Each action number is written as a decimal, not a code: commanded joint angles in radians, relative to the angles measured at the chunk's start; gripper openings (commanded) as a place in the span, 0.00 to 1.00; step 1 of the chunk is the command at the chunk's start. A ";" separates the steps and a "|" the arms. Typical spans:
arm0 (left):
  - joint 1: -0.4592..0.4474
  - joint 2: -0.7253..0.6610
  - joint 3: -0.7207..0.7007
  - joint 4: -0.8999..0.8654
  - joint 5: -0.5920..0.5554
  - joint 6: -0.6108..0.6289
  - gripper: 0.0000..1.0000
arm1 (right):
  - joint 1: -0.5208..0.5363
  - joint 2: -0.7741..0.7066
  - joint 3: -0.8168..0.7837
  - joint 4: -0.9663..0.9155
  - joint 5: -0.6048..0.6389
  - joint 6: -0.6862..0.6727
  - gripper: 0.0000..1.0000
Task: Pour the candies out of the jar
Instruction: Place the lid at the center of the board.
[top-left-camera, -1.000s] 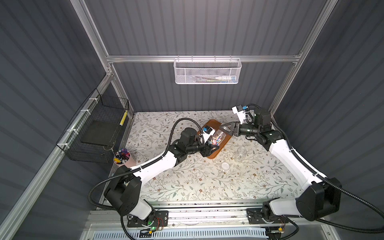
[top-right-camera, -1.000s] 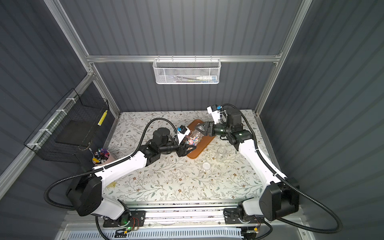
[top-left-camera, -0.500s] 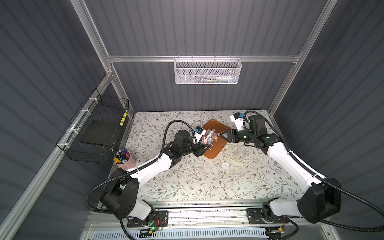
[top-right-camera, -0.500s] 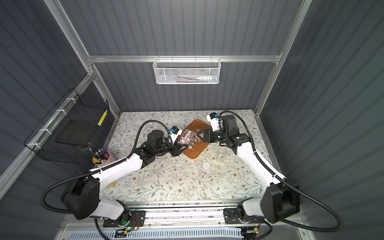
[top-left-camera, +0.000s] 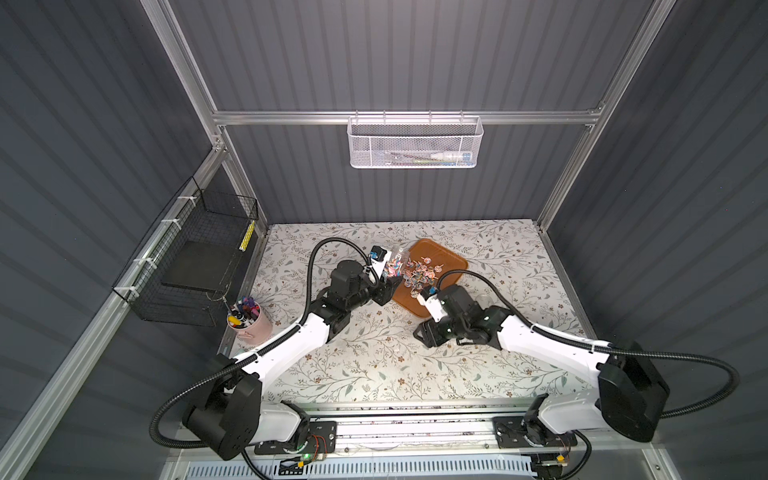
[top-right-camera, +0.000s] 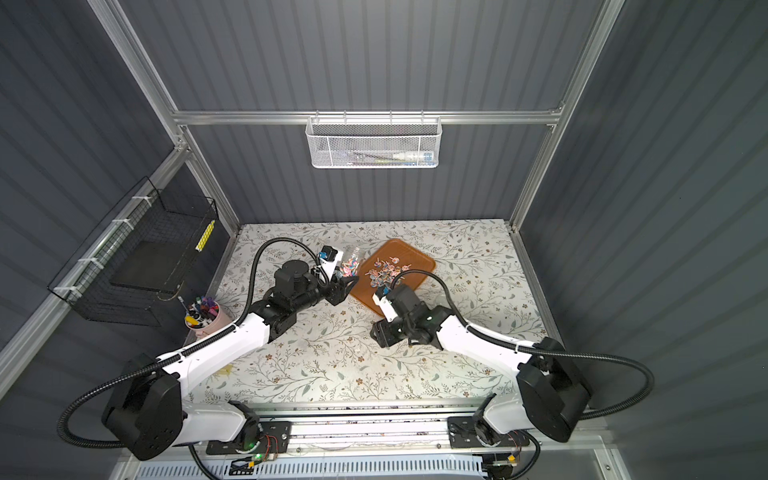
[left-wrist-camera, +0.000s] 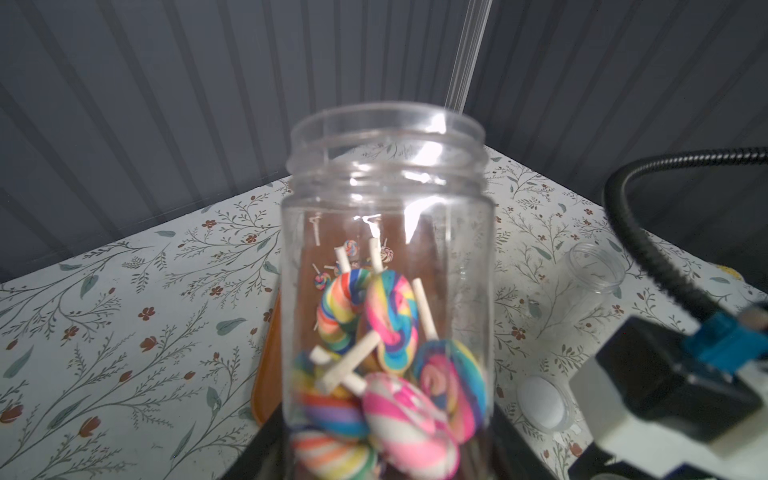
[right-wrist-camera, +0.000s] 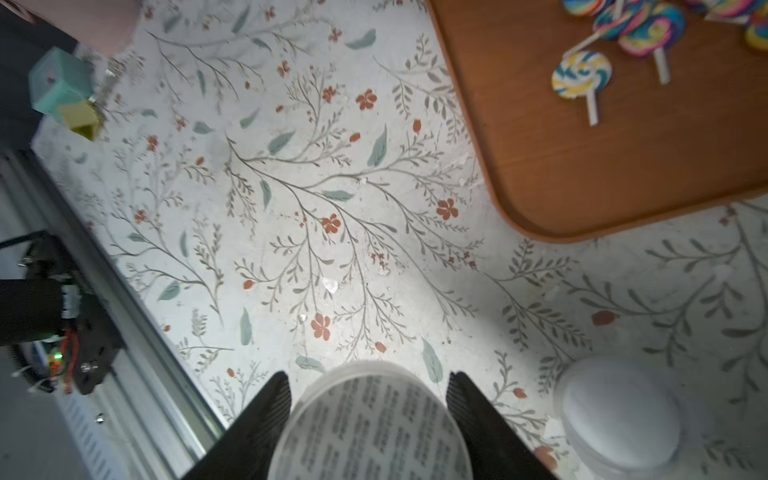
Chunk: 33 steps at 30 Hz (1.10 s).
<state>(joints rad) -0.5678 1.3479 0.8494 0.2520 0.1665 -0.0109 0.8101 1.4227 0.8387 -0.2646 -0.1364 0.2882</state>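
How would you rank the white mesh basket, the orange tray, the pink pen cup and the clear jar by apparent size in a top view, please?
1. white mesh basket, though it hangs higher, nearer the camera
2. orange tray
3. pink pen cup
4. clear jar

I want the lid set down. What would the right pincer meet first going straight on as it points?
Likely bare table, the lid held in the right pincer touching first; the tray lies aside.
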 joint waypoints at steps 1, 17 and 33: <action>0.007 -0.026 -0.010 0.049 -0.011 0.003 0.00 | 0.047 0.038 -0.028 0.046 0.199 -0.043 0.62; 0.010 0.011 0.012 0.032 0.013 -0.020 0.00 | 0.128 0.074 -0.063 0.088 0.303 -0.058 0.66; 0.049 0.247 0.257 -0.283 0.081 0.110 0.00 | -0.271 -0.006 0.295 -0.019 0.225 -0.070 0.99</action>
<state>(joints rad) -0.5354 1.5528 1.0271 0.0834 0.2188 0.0303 0.5716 1.3815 1.0664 -0.2420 0.0643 0.2398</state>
